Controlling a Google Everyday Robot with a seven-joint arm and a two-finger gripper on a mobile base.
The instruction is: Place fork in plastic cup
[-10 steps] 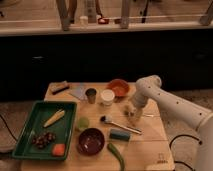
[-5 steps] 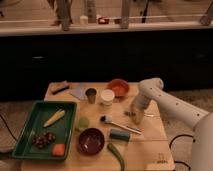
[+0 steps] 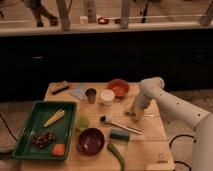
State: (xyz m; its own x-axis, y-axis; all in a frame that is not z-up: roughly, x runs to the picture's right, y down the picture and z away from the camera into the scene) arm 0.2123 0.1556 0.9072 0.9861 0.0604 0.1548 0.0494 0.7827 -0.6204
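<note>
The gripper [image 3: 134, 115] is down at the fork [image 3: 146, 115] on the table [image 3: 150, 145], grip unclear; next, lift toward the white cup [image 3: 107, 96].

Matt pale wood table [image 3: 150, 132], glossy green plastic tray [image 3: 24, 137], smooth white-shelled claw [image 3: 134, 115] low over table

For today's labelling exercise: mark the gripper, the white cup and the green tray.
gripper [image 3: 134, 115], camera view, at the table's right side, between its fingertips.
white cup [image 3: 107, 96], camera view, middle of its top.
green tray [image 3: 29, 131], camera view, bare floor.
</note>
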